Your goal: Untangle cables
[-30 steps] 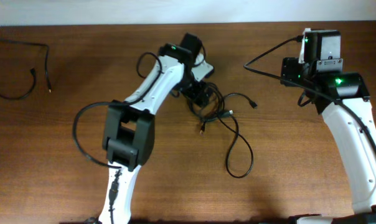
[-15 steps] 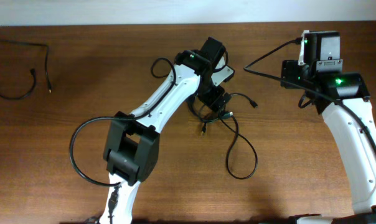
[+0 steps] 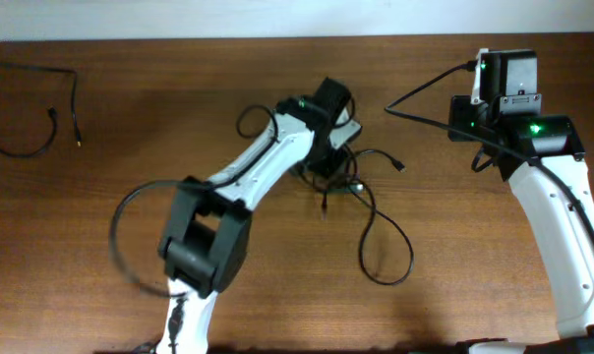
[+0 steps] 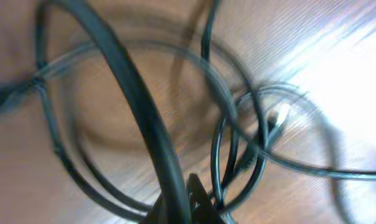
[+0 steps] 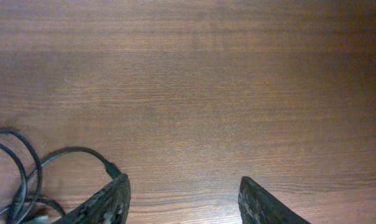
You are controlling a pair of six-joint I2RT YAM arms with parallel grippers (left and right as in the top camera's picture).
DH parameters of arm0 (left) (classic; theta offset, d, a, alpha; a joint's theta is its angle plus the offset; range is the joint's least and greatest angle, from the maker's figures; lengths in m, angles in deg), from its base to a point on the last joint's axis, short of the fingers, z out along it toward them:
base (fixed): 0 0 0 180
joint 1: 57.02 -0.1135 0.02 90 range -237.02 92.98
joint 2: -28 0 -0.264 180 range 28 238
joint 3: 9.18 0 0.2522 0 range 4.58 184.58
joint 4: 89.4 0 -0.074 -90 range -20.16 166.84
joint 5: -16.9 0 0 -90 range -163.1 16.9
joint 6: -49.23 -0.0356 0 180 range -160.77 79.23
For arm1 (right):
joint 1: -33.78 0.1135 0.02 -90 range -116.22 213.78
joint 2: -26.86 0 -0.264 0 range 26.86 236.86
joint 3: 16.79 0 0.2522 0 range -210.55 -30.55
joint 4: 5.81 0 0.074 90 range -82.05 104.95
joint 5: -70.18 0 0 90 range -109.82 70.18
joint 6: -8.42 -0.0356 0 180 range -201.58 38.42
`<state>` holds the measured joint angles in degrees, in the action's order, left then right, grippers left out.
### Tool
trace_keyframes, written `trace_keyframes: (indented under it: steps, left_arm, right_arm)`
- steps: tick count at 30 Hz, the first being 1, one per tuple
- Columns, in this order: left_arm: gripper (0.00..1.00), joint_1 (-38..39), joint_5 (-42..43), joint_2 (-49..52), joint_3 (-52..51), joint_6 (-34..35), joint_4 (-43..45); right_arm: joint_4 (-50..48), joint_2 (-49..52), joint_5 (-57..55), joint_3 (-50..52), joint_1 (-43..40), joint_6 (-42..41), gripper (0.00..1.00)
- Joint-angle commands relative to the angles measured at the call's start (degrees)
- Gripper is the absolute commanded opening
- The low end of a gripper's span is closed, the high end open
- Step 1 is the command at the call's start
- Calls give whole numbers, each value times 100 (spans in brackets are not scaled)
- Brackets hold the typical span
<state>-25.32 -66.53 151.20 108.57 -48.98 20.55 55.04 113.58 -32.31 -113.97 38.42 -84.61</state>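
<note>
A tangle of thin black cables (image 3: 354,179) lies mid-table, with one long loop (image 3: 387,258) trailing toward the front. My left gripper (image 3: 328,153) sits on the tangle's left side. In the left wrist view its jaws (image 4: 189,200) are shut on one black strand (image 4: 133,102), with more blurred loops (image 4: 238,155) lying on the wood behind. My right gripper (image 3: 461,116) hovers at the far right, apart from the tangle. Its fingers (image 5: 185,200) stand open over bare wood with nothing between them. A cable plug (image 5: 111,169) ends just beside its left finger (image 5: 107,202).
A separate thin black cable (image 3: 29,110) lies curled at the far left of the table. A thick black robot cable (image 3: 420,98) juts out from the right wrist. Another thick robot cable loops (image 3: 130,231) beside the left arm. The table's back edge (image 3: 179,39) meets a white wall.
The left gripper, which stood open at the tangle, has shut on a strand. The tangle has shifted slightly and the long loop has slid right. The right arm has stayed put.
</note>
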Motion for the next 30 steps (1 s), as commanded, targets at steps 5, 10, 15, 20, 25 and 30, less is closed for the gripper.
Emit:
trace_keyframes:
  steps: [5, 10, 15, 20, 25, 30]
  left_arm:
    - [0, -42, -1858, -2481, 2702, 129, -953]
    - [0, -380, -2350, -2476, 2702, 155, -1196]
    - [0, -564, -2354, -2559, 2702, 151, -1196]
    - [0, -564, -2426, -2605, 2702, 151, -1362]
    - [0, -562, -2490, -2605, 2702, 153, -1530]
    - [0, -562, -2505, -2605, 2702, 151, -1539]
  right_arm:
    - [-57, -144, 1827, -52, -9, 98, 47]
    - [-195, -50, 2708, -50, 702, 518, 43]
    - [-411, 1217, 2688, -48, 1257, 1325, 44]
    - [-988, 2323, 2693, -48, 1261, 1506, 58]
    - [-1447, 2546, 2052, -48, 1250, 1980, 60]
    - [-1827, 3077, 2039, -48, 1115, 2017, 60]
